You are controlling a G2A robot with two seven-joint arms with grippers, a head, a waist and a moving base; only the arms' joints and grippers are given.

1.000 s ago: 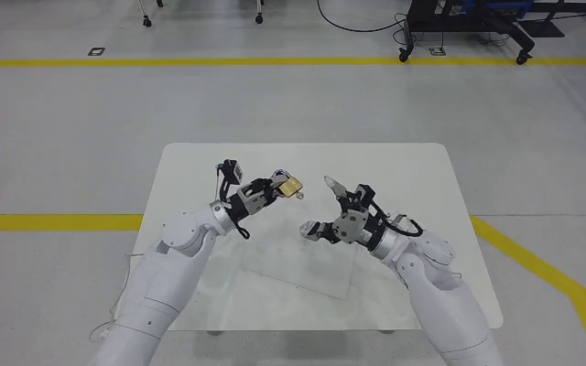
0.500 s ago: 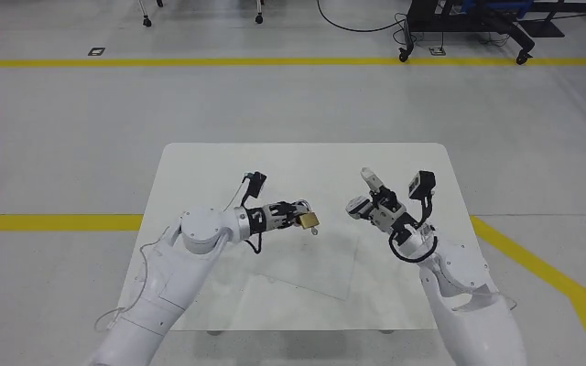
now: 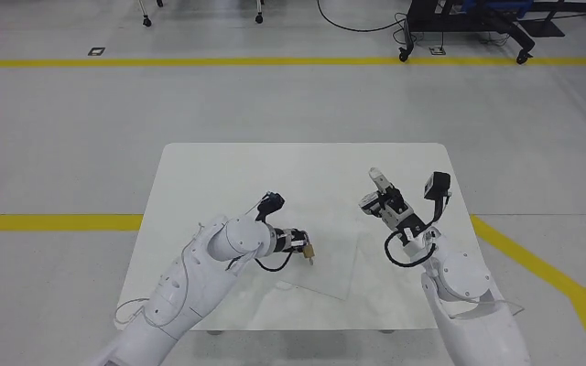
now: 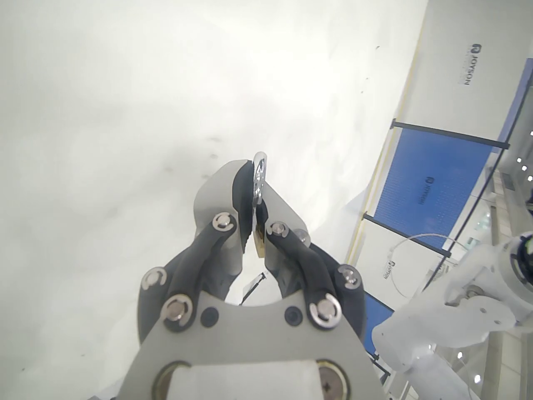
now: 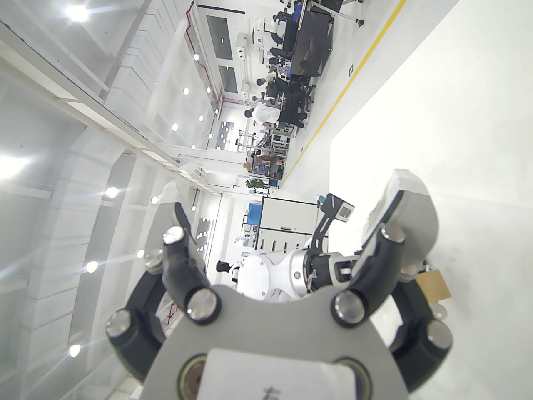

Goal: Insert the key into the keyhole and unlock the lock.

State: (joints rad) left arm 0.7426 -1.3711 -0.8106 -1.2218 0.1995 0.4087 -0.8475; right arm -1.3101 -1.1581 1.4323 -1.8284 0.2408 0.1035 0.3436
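A small brass padlock (image 3: 309, 248) is clamped in my left gripper (image 3: 303, 245), low over the middle of the white table (image 3: 229, 165). In the left wrist view the gripper (image 4: 255, 193) is shut on the padlock's shackle. The silver shackle sticks out past the fingertips. My right gripper (image 3: 374, 189) is apart to the right, raised and open with nothing in it. The right wrist view shows its spread fingers (image 5: 402, 206) and, beyond them, the padlock (image 5: 433, 285).
A thin clear sheet (image 3: 316, 274) lies on the table under the left gripper. The table's right edge (image 3: 472, 229) is close to the right arm. Yellow floor lines and wheeled equipment (image 3: 467, 27) lie well beyond the table.
The left gripper has carried the padlock toward the front and down close to the table. The right gripper has drawn away to the right and turned upward, staying open.
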